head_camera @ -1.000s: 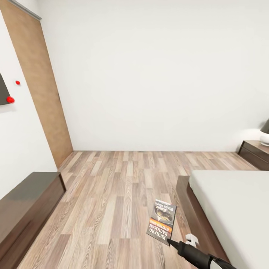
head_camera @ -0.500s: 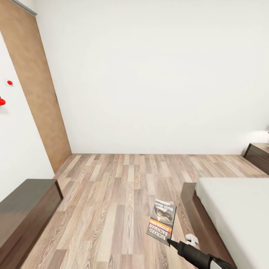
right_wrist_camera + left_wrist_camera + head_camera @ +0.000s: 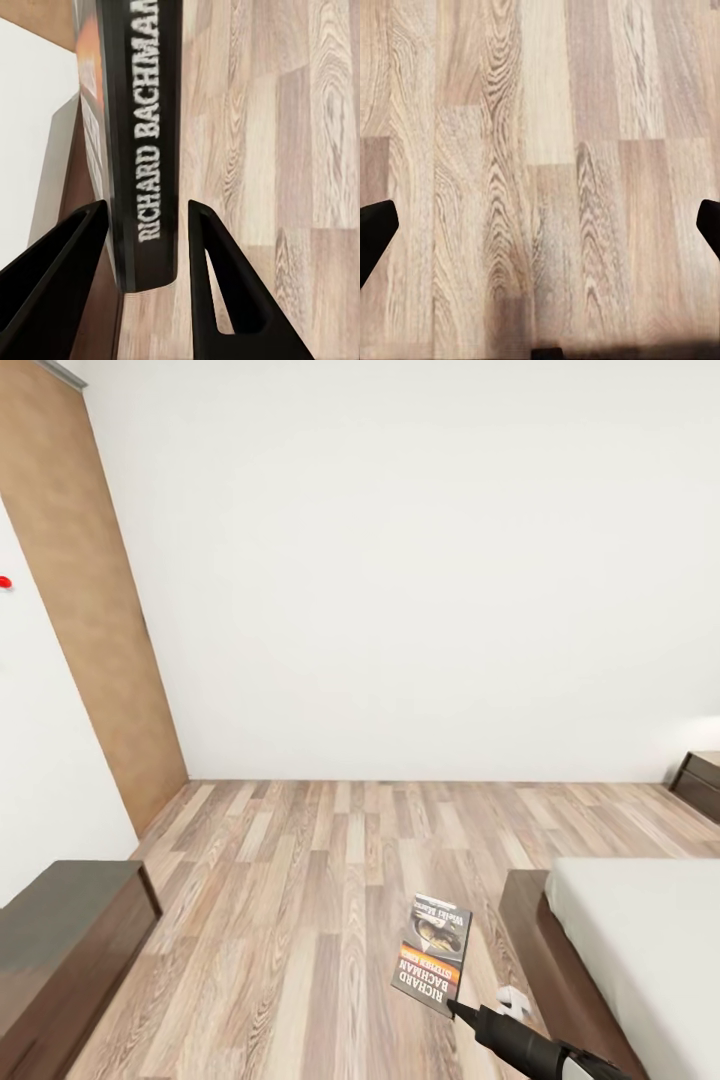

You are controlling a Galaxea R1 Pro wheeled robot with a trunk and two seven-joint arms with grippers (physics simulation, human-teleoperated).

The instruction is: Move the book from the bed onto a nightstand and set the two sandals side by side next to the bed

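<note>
The right gripper (image 3: pixel 458 1008) at 5 o'clock in the head view has its jaws clamped on the book (image 3: pixel 433 954), held above the wood floor (image 3: pixel 300 880) just beside the bed (image 3: pixel 640 950). The left gripper (image 3: pixel 540 225) hangs over bare planks, jaws wide apart. A nightstand (image 3: pixel 700 780) stands at 3 o'clock.

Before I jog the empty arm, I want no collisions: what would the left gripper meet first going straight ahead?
The left gripper, fingers spread wide, points at the brown wood-plank floor. Nothing shows between them, so the floor probably comes first; how far is unclear.
</note>
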